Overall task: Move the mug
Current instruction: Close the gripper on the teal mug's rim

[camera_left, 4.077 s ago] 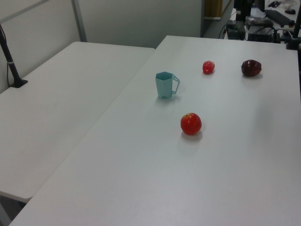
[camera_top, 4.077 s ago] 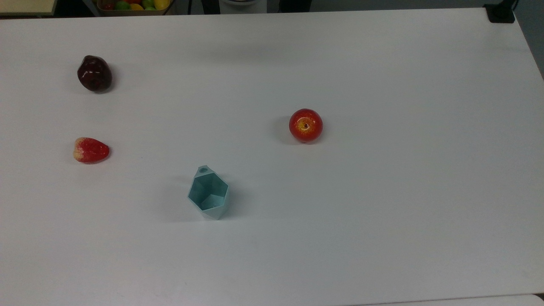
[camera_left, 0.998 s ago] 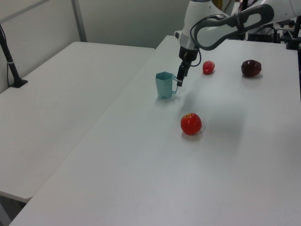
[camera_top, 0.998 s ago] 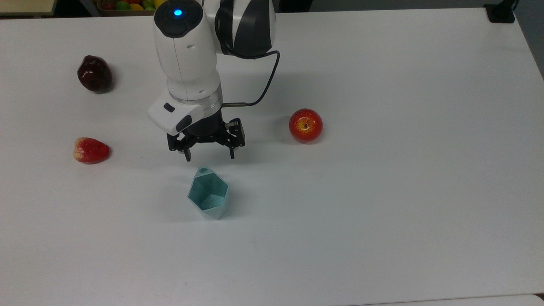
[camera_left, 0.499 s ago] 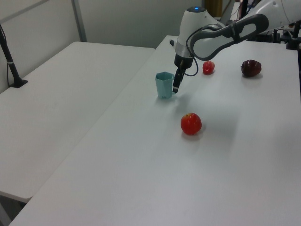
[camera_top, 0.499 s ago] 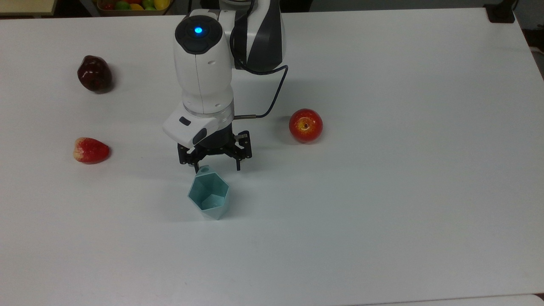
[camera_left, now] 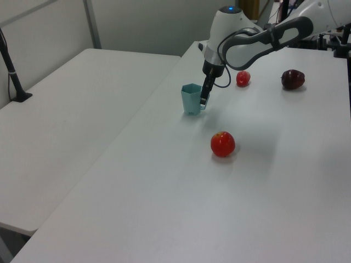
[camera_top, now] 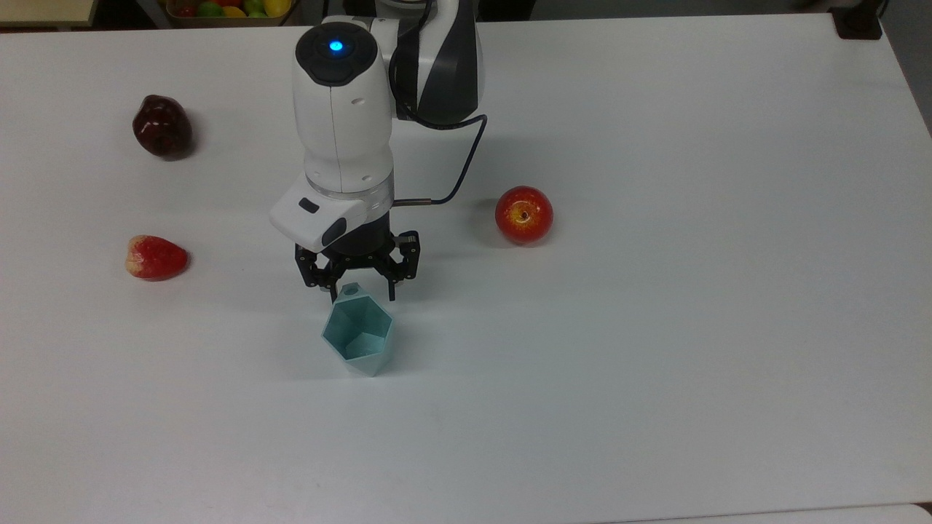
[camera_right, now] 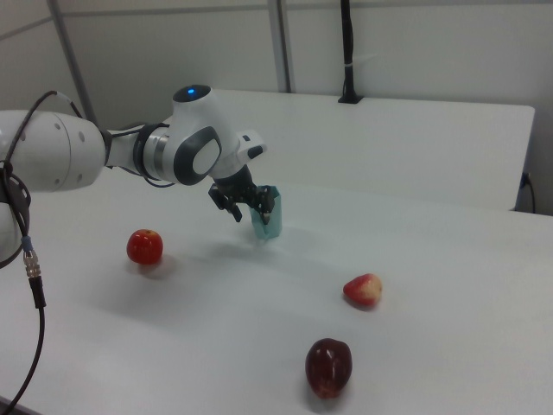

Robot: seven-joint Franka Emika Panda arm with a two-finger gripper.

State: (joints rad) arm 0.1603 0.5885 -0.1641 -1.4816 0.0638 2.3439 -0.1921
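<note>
The gripper (camera_top: 357,290) is hanging w/ jaws apart, straddling the holed tab at the rim of the mug (camera_top: 357,335); in the top view one finger is sitting on each side of the tab, not yet pinching as far as I can judge. The mug itself is standing upright on the white table (camera_top: 655,327), body just beyond the fingertips on the side away from the wrist, tab pointing back toward the arm. That orientation is prob. why the arm is coming in from the tab side: it's the only thin part narrow enough to fit btwn the fingers, whereas the hexagonal body looks too wide. The left view is showing the fingers low beside the mug (camera_left: 191,98), approx. at handle height; the right view has the gripper (camera_right: 246,206) pressed close against the mug (camera_right: 266,213), contact unclear.

The apple (camera_top: 523,214) is lying well off to one side of the jaws, the strawberry (camera_top: 156,257) well off to the other, the dark red fruit (camera_top: 162,125) behind the wrist, far away. None is crowding the grasp.

Next step, my guess: closing on the tab, then lifting. Risk: the thin tab slipping or the mug swinging when raised.
</note>
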